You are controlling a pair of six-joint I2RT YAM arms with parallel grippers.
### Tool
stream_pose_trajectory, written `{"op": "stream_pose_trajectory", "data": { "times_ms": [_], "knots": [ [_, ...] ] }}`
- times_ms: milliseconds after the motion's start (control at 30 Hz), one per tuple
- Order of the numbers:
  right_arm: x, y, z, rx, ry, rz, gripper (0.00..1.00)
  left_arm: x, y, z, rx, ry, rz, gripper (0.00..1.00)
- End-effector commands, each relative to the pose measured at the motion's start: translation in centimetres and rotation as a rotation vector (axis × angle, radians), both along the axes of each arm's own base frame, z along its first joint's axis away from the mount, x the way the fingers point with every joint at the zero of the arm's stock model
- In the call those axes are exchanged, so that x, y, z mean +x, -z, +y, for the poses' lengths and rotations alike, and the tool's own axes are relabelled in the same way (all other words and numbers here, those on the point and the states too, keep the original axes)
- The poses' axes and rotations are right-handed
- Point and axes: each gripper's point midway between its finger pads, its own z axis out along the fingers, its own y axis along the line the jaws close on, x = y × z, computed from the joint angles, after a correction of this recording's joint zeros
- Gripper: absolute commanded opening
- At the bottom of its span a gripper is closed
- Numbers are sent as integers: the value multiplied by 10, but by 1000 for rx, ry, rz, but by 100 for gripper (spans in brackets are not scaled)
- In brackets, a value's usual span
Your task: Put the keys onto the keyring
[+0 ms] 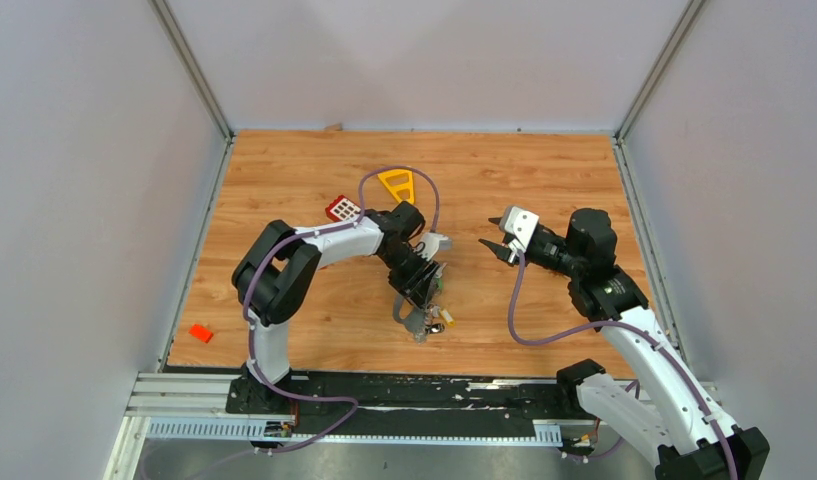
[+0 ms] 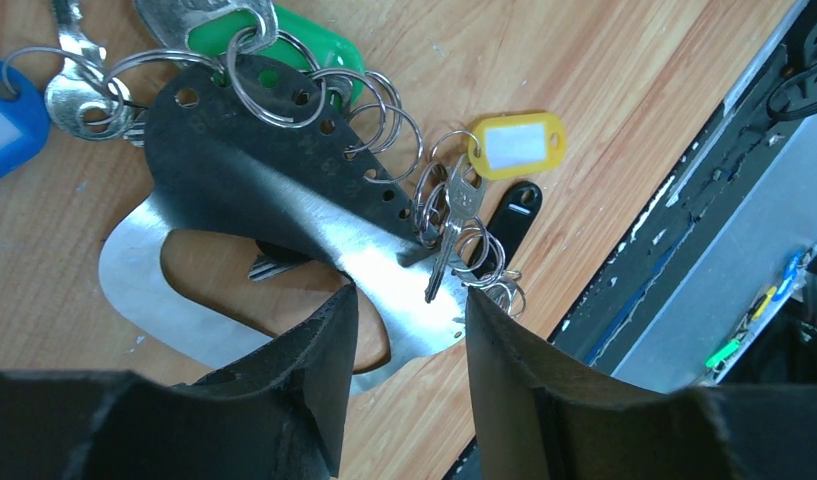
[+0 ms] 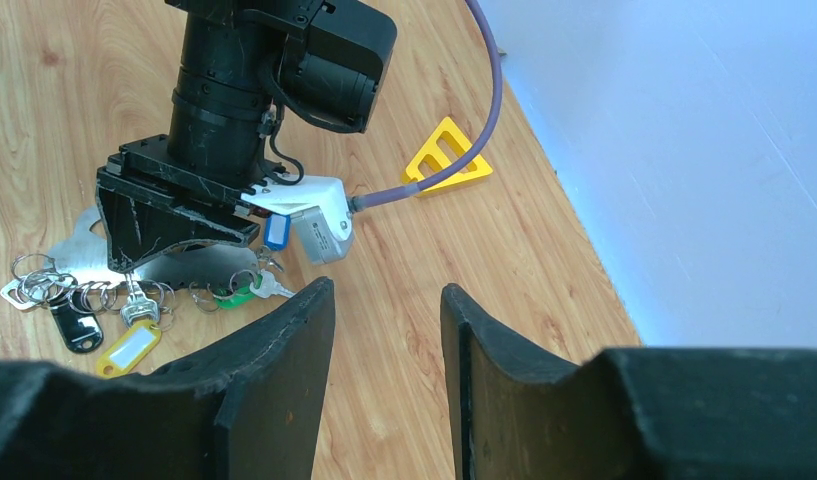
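Note:
The keyring (image 2: 379, 265) is a large grey metal loop lying flat on the wooden table, with several small wire rings through its holes. Keys hang from those rings, with a green tag (image 2: 309, 45), a blue tag (image 2: 4, 110), a yellow tag (image 2: 516, 145) and a black tag (image 2: 514, 210). My left gripper (image 2: 409, 295) hovers open right over the keyring's near corner, which lies in the gap between the fingers. In the top view the left gripper (image 1: 424, 300) points down at the keyring (image 1: 412, 318). My right gripper (image 1: 494, 248) is open and empty, off to the right.
A yellow triangular frame (image 1: 396, 183) and a red-and-white brick (image 1: 342, 209) lie behind the left arm. A small orange block (image 1: 200, 333) sits near the left wall. The black rail (image 1: 384, 395) runs along the table's near edge, close to the keys.

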Motion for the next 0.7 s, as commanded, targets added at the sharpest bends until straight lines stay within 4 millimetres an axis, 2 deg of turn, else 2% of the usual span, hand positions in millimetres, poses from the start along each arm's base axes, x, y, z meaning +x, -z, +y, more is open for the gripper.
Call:
{"op": "stream_pose_trajectory", "data": {
  "times_ms": [0, 233, 667],
  "knots": [
    [-1, -6, 2, 19, -14, -15, 44, -8, -3, -9, -46, 8, 50, 50],
    [-1, -5, 2, 16, -15, -9, 44, -11, -5, -10, -57, 2, 60, 45],
    [-1, -4, 3, 17, -17, -2, 44, -13, -2, -16, -65, 3, 70, 44]
  ]
}}
